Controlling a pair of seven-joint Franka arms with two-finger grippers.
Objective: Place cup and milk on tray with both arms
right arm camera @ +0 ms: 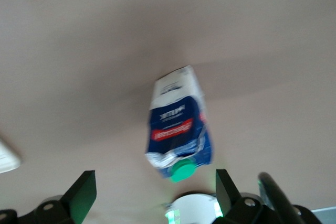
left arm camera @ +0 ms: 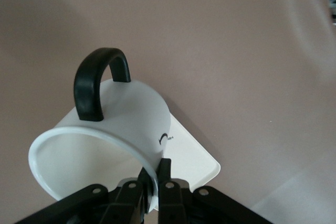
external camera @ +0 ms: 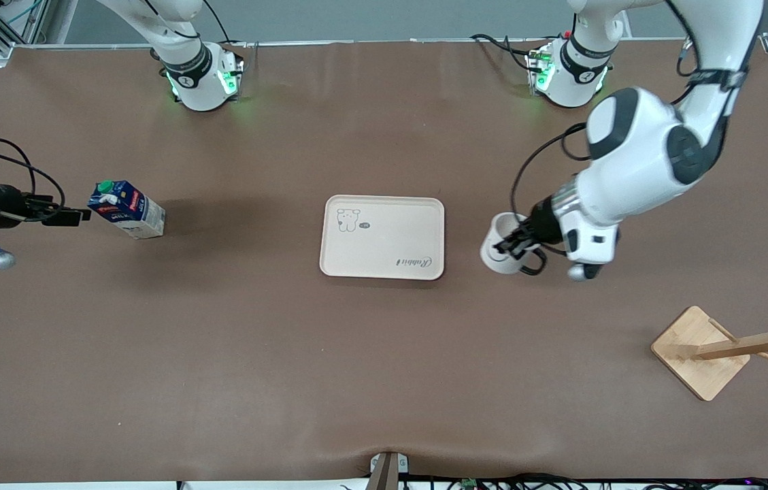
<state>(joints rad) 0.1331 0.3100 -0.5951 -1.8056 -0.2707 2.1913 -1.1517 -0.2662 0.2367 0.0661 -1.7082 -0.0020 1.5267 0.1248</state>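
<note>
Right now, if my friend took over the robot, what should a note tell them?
Left gripper: shut on the cup rim, beside the tray toward the left arm's end.
Right gripper: open, beside the milk, not gripping it.
Milk stands on the table toward the right arm's end.
Done: cup gripped.
Left: grip the milk, set both on the tray, which holds nothing yet.

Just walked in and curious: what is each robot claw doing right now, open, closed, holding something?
Left gripper: closed on the rim of the white smiley mug with black handle.
Right gripper: open, empty, near the dark blue milk carton.
</note>
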